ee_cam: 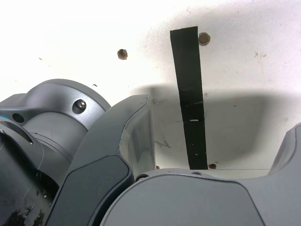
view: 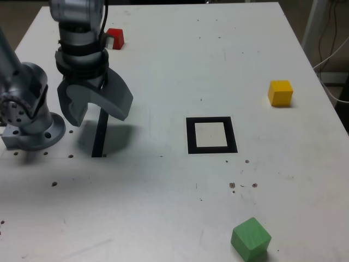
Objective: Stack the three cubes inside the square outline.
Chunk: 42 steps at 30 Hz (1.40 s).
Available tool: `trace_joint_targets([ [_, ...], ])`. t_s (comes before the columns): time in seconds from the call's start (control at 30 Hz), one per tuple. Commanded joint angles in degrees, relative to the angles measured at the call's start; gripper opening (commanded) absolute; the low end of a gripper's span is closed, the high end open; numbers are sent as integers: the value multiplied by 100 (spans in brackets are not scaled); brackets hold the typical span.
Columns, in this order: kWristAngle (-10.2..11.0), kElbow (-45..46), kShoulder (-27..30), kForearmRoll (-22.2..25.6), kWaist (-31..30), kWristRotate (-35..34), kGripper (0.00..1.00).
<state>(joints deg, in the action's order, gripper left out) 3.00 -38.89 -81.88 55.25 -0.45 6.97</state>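
Observation:
My gripper (view: 97, 113) hangs open and empty above the table at the exterior view's left, close to the arm's base (view: 30, 128). The red cube (view: 115, 38) sits at the far left, partly hidden behind the arm. The yellow cube (view: 280, 93) rests at the exterior view's right. Near the front edge lies the green cube (view: 250, 238). The square outline (view: 211, 135), black with a pale centre, lies mid-table with nothing inside it. In the wrist view my gripper (ee_cam: 216, 141) shows its wide-apart jaws over a thin black bar (ee_cam: 192, 108); no cube appears there.
A thin black bar (view: 100, 132) lies on the table under the gripper. Small holes and dark specks (view: 240, 185) dot the white table (view: 163, 191). Cables (view: 332, 49) hang beyond the table's edge at the exterior view's right.

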Motion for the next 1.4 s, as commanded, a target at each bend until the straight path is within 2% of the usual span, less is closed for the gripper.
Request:
trace_joint_targets([
  [0.0,-23,-17,27,44,-8,33,97],
  [0.33,-135,-41,262,113,36,77,97],
  [0.67,-142,-213,397,484,36,31,97],
  [0.9,437,-721,729,991,300,149,97],
  [1.1,973,-1354,1013,1608,1353,968,97],
  [1.23,1108,-1777,839,1760,2132,1644,97],
  [1.37,1103,-2252,421,1769,2843,2226,96],
])
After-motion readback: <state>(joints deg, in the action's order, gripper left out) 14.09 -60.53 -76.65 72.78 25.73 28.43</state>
